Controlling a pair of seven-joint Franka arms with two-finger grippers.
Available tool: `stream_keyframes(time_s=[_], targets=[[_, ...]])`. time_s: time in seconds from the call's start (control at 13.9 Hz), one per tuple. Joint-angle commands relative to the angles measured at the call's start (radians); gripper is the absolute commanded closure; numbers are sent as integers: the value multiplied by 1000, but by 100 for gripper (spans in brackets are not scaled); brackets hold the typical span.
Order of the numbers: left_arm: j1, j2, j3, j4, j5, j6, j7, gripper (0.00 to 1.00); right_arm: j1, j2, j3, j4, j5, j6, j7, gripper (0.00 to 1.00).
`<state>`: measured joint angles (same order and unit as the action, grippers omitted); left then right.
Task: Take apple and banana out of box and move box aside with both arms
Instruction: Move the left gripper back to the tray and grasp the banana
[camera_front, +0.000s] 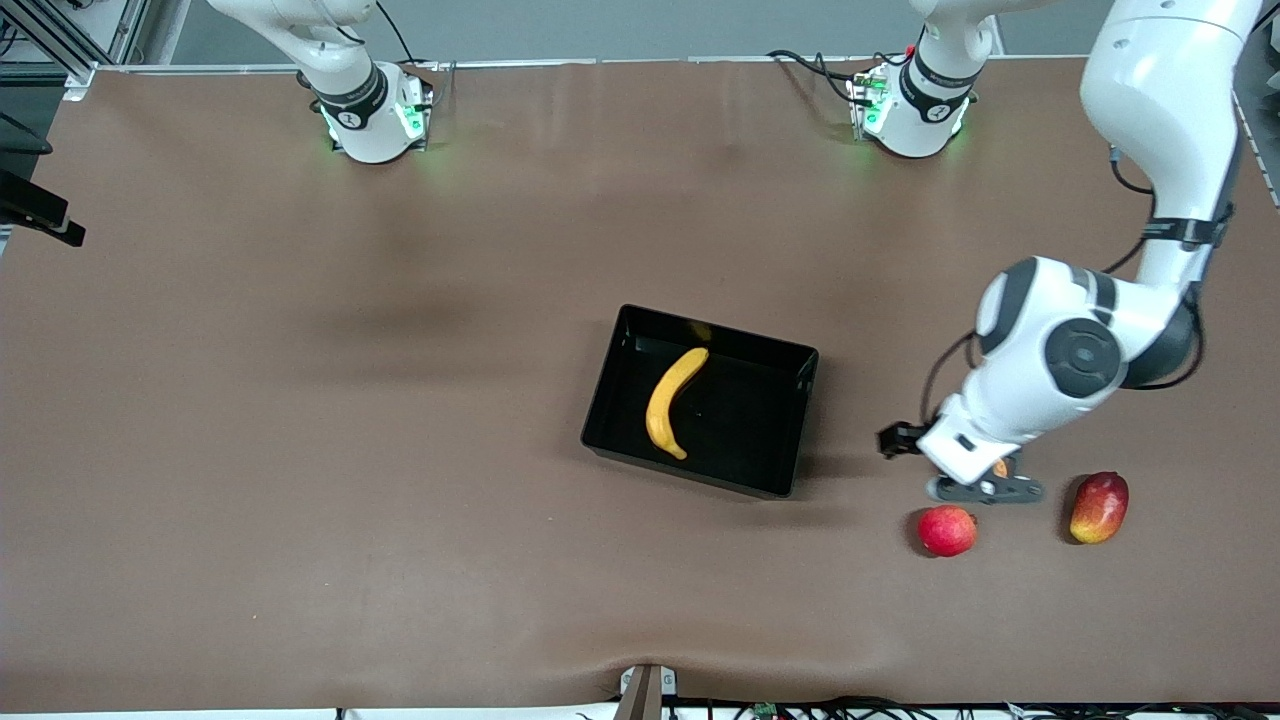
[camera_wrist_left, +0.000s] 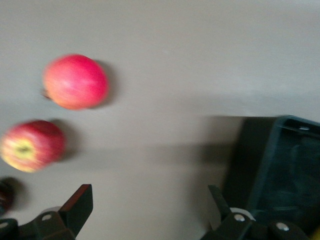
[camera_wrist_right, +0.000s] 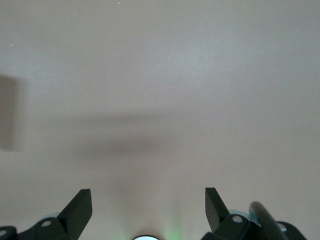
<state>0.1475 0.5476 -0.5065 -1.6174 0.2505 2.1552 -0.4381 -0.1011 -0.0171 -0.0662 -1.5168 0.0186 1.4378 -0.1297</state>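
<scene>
The yellow banana (camera_front: 672, 402) lies inside the black box (camera_front: 745, 425) at mid-table. The apple (camera_wrist_left: 31, 145), red with a yellowish patch, rests on the table toward the left arm's end from the box (camera_wrist_left: 280, 165). In the front view only a sliver of the apple (camera_front: 1000, 467) shows past the hand. My left gripper (camera_front: 988, 488) (camera_wrist_left: 149, 207) hangs open high over that spot, with nothing between its fingers. My right gripper (camera_wrist_right: 148, 207) is open over bare table near its base, where the right arm waits; its fingers just show at the left edge of the front view.
A plain red round fruit (camera_front: 946, 530) (camera_wrist_left: 75, 81) sits beside the apple, nearer to the front camera. An oval red-and-yellow mango (camera_front: 1099, 507) lies farther toward the left arm's end. The brown table (camera_front: 350, 450) stretches wide toward the right arm's end.
</scene>
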Motion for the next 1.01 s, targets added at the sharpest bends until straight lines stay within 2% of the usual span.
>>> stream_keyframes(time_s=[0.0, 0.14, 0.29, 0.58, 0.79, 0.94], targets=[[-99, -11, -23, -10, 12, -8, -152, 0, -26, 3, 17, 4, 1, -7, 2, 0], [-195, -9, -20, -9, 19, 0, -189, 0, -28, 5, 17, 4, 1, -5, 2, 0], [-277, 14, -20, -9, 79, 18, -256, 0, -28, 5, 17, 4, 1, -5, 2, 0], [-417, 112, -15, 26, 168, 84, -419, 0, -28, 6, 17, 7, 3, 1, 1, 0], [-444, 179, -15, 33, 242, 104, -432, 0, -26, 9, 17, 7, 3, 6, 1, 0], [-444, 219, -15, 33, 246, 168, -432, 0, -23, 14, 19, 13, 4, 6, 1, 0]])
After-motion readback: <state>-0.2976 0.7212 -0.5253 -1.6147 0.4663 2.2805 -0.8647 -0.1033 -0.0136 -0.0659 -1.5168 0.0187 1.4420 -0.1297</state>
